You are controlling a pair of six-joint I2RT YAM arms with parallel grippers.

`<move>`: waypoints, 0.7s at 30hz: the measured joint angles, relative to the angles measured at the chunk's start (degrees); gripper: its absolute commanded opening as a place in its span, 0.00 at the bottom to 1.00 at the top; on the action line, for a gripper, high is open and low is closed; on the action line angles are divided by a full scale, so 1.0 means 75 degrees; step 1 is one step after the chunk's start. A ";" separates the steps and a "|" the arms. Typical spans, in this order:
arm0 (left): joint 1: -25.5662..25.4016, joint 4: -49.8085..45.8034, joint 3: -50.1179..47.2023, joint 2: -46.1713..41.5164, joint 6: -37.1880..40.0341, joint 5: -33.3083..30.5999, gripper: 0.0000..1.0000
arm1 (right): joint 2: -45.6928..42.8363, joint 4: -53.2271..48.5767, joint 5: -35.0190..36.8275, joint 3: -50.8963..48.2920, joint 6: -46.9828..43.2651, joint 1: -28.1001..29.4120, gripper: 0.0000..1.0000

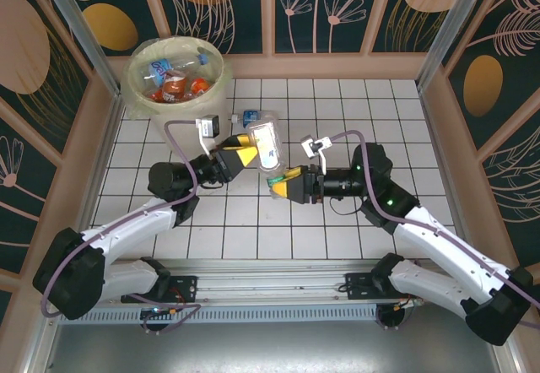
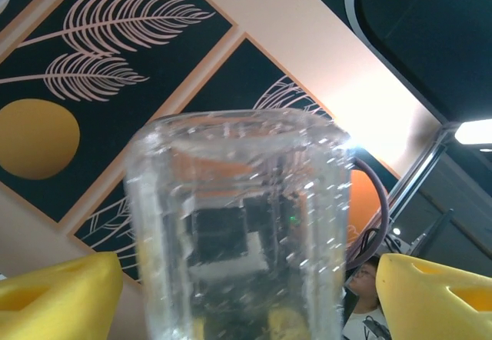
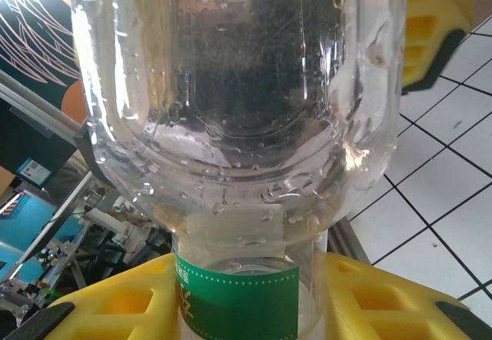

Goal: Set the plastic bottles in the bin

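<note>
Your right tool [image 1: 280, 186] clamps bottle [image 1: 268, 143] by the neck; left tool [image 1: 248, 150] straddles its body, unclosed. Handover likely, since bin [image 1: 133, 82] sits far left.

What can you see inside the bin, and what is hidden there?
Inside the bin lie several bottles: a clear one with a blue label and orange ones with red labels. Whatever lies beneath them, and the bin's bottom, is covered.
</note>
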 measured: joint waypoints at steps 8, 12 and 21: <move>0.0000 -0.0781 0.0085 -0.0189 0.0318 0.0029 0.65 | 0.0154 0.0050 -0.0015 -0.0044 -0.0026 0.0000 0.37; 0.0003 -0.1035 0.0102 -0.0248 0.0437 0.0026 0.59 | 0.0169 0.0111 -0.0058 -0.0096 -0.0029 0.0000 0.37; -0.0020 -0.1786 0.0224 -0.0615 0.1011 -0.0058 0.55 | 0.0166 0.0216 -0.0050 -0.0195 0.0015 0.0000 0.86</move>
